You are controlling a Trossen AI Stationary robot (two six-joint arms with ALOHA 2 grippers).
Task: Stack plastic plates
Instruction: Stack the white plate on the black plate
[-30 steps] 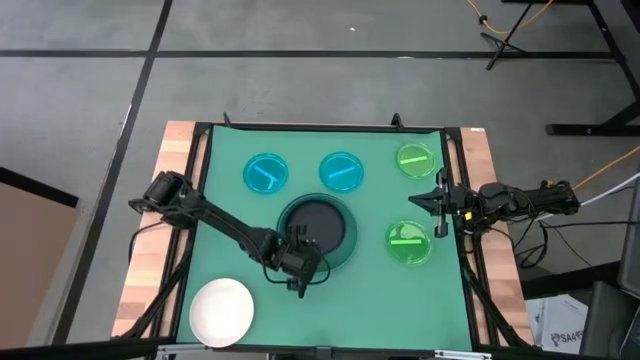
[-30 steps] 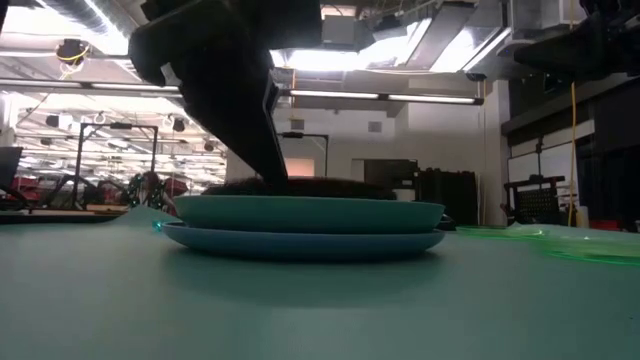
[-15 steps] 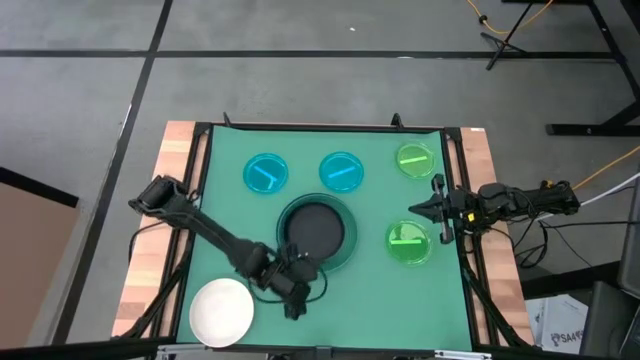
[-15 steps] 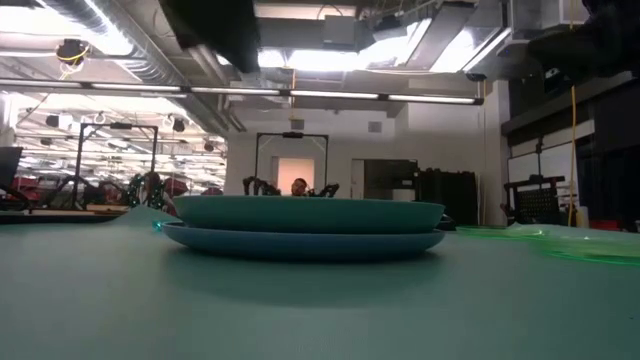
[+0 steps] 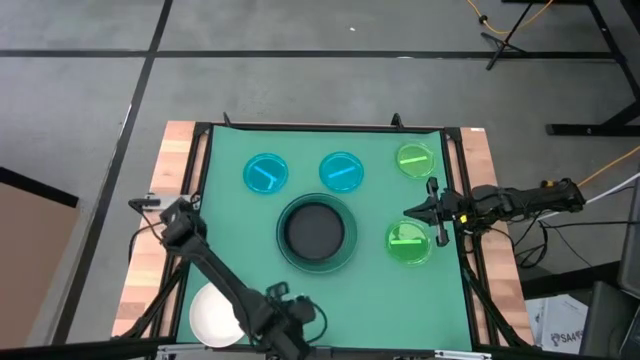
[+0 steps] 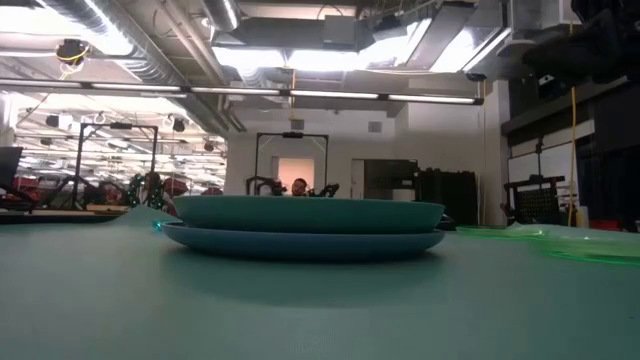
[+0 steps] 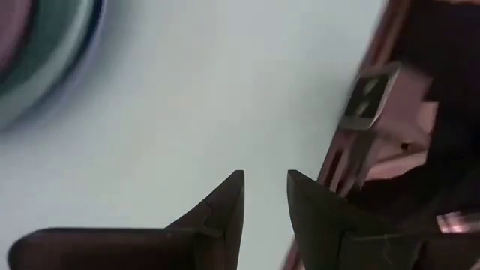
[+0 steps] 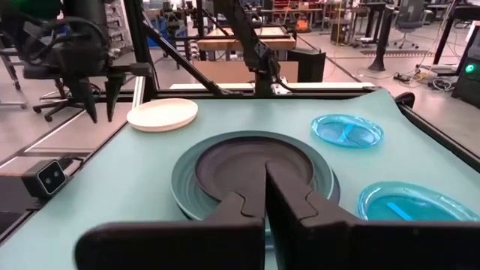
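A stack [image 5: 317, 233] stands mid-table: the medium black plate [image 8: 251, 166] lies in the large dark green plate [image 6: 305, 212], which lies on the large blue plate [image 6: 300, 243]. The white plate [image 5: 212, 313] rests flat near the table's near left corner. Two cyan plates [image 5: 265, 172] [image 5: 341, 171] and two green plates [image 5: 414, 159] [image 5: 408, 243] lie flat, each alone. My left gripper [image 5: 284, 328] hangs over the near edge, right of the white plate, narrowly open and empty. My right gripper [image 5: 408, 211] is shut, between the two green plates.
The table's wooden rails and dark frame [image 7: 360, 142] run along its sides, close to my left gripper. Bare green mat [image 5: 380, 300] lies between the stack and the near edge. A person [image 6: 299, 186] is seen far behind the table.
My left gripper has drawn away from the stack toward the table's near edge and risen out of the low view. It now hangs right of the white plate. The black plate stays on the stack.
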